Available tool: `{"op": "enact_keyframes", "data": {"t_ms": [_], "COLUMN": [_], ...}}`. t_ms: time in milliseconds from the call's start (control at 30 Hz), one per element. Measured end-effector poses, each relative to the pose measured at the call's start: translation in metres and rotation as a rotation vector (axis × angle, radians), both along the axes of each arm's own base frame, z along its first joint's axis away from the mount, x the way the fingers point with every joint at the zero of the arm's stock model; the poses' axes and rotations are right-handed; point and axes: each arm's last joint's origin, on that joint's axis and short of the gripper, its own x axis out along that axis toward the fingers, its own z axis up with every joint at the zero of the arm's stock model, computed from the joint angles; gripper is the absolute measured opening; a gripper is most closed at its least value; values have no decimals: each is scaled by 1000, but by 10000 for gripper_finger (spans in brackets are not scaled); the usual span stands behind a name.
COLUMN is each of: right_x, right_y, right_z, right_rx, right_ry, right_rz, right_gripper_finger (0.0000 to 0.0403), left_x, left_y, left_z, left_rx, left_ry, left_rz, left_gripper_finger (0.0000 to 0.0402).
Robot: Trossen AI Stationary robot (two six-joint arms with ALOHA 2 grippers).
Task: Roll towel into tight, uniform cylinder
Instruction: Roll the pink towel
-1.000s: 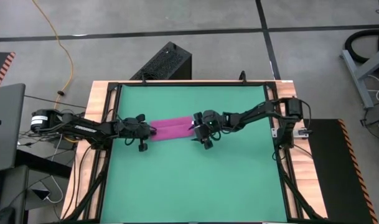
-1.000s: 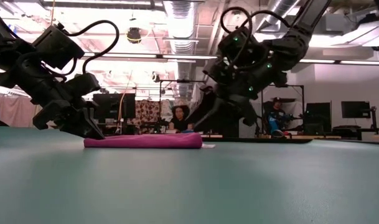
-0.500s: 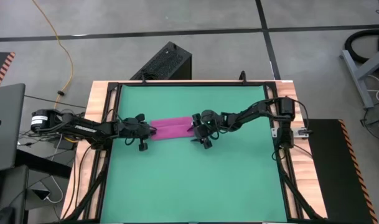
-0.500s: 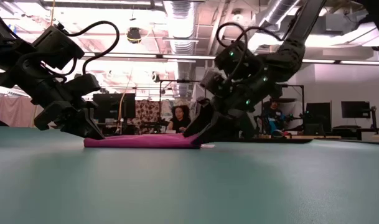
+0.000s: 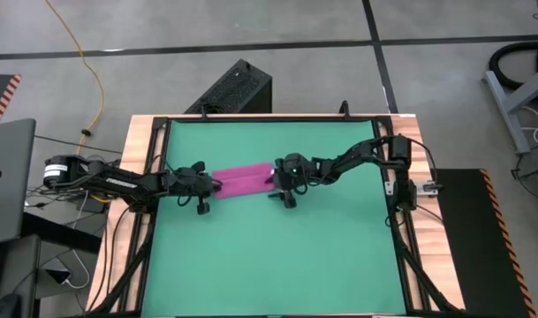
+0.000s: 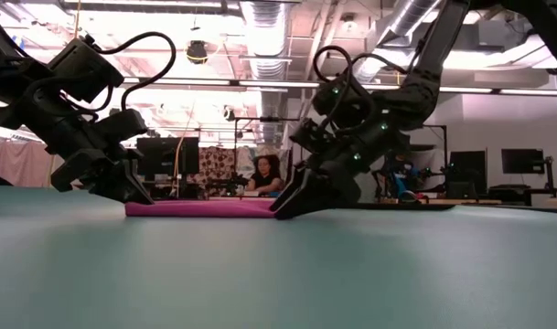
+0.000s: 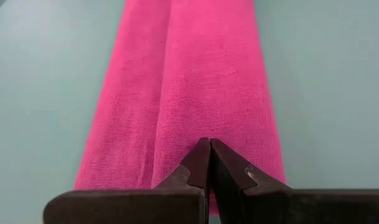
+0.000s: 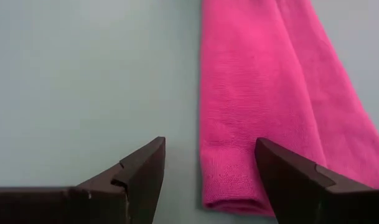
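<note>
The magenta-pink towel point(image 5: 244, 181) lies on the green mat point(image 5: 277, 256) as a flat, narrow strip folded lengthwise, running left to right; it is not rolled up into a cylinder. My left gripper point(image 5: 217, 185) is shut at the strip's left end point(image 7: 189, 74). My right gripper point(image 5: 276, 185) is open and low at the strip's right end point(image 8: 239, 186). One of its fingers point(image 8: 145, 165) is over bare mat on the towel's one long side, and the other point(image 8: 282, 168) is over the cloth. In the low view it hides that end of the towel point(image 6: 200, 208). My left gripper presses its shut fingertips point(image 7: 209, 149) down on the top of the towel's left end, close to the lengthwise crease point(image 7: 167, 93). The fingers come slanting down from the table's left and lie along the strip, which stays flat on the mat. My right gripper: I cannot tell whether its fingers touch the cloth.
A black frame point(image 5: 162, 132) and wooden borders edge the mat. A black box point(image 5: 233, 88) sits beyond the far edge, and a laptop point(image 5: 8, 177) is off to the left. There is wide bare mat on the near side of the towel. People sit in the room behind point(image 6: 262, 174).
My right gripper has sunk toward the mat at the towel's right end. It has rolled a little and stayed open. The towel has not shifted.
</note>
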Motion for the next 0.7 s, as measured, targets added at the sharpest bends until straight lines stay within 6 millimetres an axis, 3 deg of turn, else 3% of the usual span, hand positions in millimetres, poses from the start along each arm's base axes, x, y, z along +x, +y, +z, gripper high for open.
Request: {"op": "enact_keyframes", "data": {"t_ms": [133,267,700], "right_x": [-1,-2,0], "right_y": [0,4,20], "right_z": [-2,-4,-6], "right_rx": [12,-10,5], "right_ry": [38,69,80], "right_rz": [-81,-144,-252], "right_gripper_finger": [266,234,26], "left_x": [0,0,2], "left_y": [0,0,-3], "left_z": [0,0,2], "left_rx": [0,-1,-58], "left_ry": [1,5,-41], "left_rz": [0,0,-48], "left_gripper_finger": [0,0,0]}}
